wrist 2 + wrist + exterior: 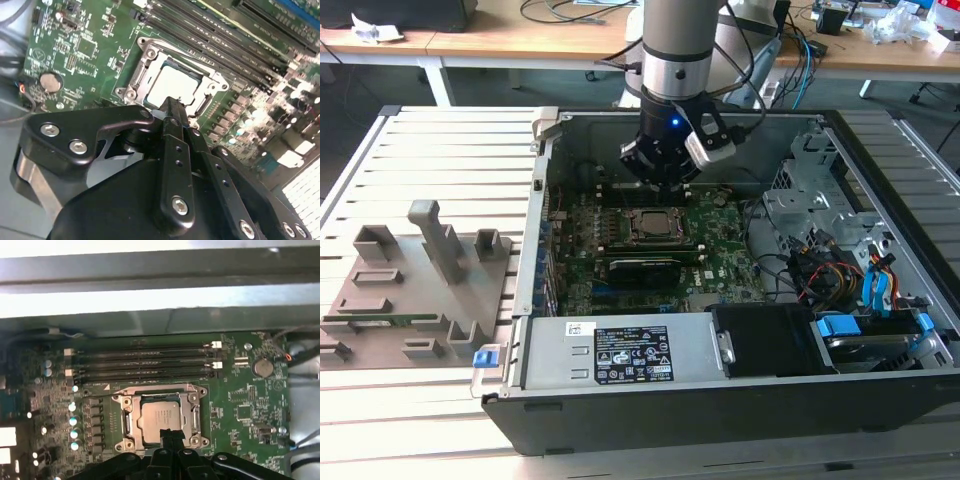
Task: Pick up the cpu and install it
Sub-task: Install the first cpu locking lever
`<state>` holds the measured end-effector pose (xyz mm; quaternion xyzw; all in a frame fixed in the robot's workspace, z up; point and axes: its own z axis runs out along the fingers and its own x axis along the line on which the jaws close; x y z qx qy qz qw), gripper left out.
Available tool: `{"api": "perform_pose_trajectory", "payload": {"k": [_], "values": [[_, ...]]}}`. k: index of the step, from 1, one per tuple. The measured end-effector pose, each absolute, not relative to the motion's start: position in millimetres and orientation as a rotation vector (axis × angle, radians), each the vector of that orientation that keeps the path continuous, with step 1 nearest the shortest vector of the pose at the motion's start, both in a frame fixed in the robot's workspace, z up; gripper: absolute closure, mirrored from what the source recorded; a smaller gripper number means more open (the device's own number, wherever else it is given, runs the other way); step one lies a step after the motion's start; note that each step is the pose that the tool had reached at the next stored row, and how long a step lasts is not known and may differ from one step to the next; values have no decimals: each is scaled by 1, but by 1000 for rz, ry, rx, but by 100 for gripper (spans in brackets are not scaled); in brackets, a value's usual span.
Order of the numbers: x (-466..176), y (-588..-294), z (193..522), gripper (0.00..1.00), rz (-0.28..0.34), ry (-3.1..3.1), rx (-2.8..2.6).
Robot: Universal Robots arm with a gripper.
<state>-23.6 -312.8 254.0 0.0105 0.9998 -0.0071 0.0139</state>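
The cpu (pixel 650 224), a flat square chip with a silvery top, lies inside the dark socket frame (pixel 159 389) on the green motherboard (pixel 720 235) of the open computer case. My gripper (pixel 665 183) hangs just above the socket, a little toward the case's far wall. In both wrist views the black fingers (pixel 172 112) are pressed together into one narrow tip with nothing between them. That tip (pixel 170 434) covers one edge of the cpu (pixel 159 415). The rest of the cpu (pixel 172 84) shows bright and level in the frame.
Memory slots (pixel 145 362) run beside the socket. The case wall (pixel 535 215) rises at the exterior view's left, with a drive cage (pixel 820 200) and cables (pixel 840 270) at its right. A power supply (pixel 620 350) lies in front. Grey upright blocks (pixel 440 240) stand outside on the slatted table.
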Motion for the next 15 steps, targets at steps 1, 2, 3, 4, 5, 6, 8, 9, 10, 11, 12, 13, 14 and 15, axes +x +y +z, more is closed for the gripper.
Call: {"api": "perform_pose_trajectory", "payload": {"k": [1, 2, 3, 4, 5, 6, 8, 9, 10, 11, 12, 13, 14, 15], "values": [[-24, -313, 254, 89, -22, 3114, -5], [-24, -313, 254, 89, -22, 3114, -20], [-24, -313, 254, 89, -22, 3113, -20], [-25, -313, 254, 89, -22, 3113, -20], [-29, -313, 254, 89, -22, 3113, -20], [-34, -313, 254, 89, -22, 3113, -20], [-37, -313, 261, 89, -21, 3112, -21], [-38, -313, 263, 89, -21, 3112, -20], [-42, -313, 263, 89, -21, 3112, -20], [-47, -313, 263, 89, -21, 3111, -21], [-57, -313, 263, 89, -21, 3110, -21], [-66, -312, 263, 89, -21, 3109, -20], [-78, -311, 263, 89, -21, 3109, -20], [-85, -310, 263, 89, -21, 3108, -20]]}}
